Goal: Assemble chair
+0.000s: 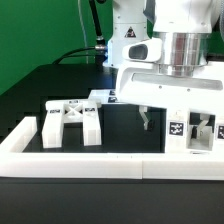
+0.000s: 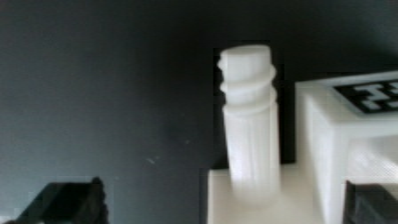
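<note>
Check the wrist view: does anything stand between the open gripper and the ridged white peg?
The tagged block's side does, between the right finger and the peg. The ridged peg sits centred ahead of the open gripper; the tagged block stands close beside the peg, not across it.

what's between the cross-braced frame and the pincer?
Nothing: in the exterior view, only bare black table separates the cross-braced frame from the open pincer.

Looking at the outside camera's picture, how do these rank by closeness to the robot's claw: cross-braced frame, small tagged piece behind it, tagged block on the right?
1. Tagged block: right under the gripper, exterior view's right.
2. Small tagged piece: farther back, near the middle.
3. Cross-braced frame: farthest from the gripper, exterior view's left.
</note>
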You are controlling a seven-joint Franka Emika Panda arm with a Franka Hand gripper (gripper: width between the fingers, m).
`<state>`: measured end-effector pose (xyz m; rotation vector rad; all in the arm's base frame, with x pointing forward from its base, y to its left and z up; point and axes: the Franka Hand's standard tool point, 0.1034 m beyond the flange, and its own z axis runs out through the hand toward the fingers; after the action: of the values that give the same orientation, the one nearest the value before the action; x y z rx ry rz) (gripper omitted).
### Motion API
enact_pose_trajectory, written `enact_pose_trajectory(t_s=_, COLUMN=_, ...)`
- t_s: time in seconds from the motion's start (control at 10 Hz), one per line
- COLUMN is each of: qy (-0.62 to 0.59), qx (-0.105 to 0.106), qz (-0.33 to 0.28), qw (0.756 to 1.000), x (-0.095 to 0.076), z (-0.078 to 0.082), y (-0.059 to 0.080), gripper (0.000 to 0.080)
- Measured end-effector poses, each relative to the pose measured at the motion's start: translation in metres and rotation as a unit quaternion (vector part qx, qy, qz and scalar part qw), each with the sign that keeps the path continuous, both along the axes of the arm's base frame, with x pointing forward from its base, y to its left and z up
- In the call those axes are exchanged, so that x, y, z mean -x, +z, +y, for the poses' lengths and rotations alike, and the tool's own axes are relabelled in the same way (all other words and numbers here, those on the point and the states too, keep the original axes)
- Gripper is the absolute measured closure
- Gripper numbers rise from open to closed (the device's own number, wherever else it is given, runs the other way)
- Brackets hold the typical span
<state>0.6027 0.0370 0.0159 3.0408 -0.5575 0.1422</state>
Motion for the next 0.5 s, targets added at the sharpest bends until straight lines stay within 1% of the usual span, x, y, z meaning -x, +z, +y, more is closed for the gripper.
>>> enact_pose_trajectory(t_s=0.3, qy=0.001, qx=0.001, qz=0.003, qw=1.0, x=0.0021, z=-0.0005, y=-0.0033, gripper=0.0553)
enact_pose_trajectory(t_s=0.5, qy=0.003, qx=0.001, qz=0.003, qw=1.0, x=0.0024, z=0.0, y=-0.0032, gripper=0.0554)
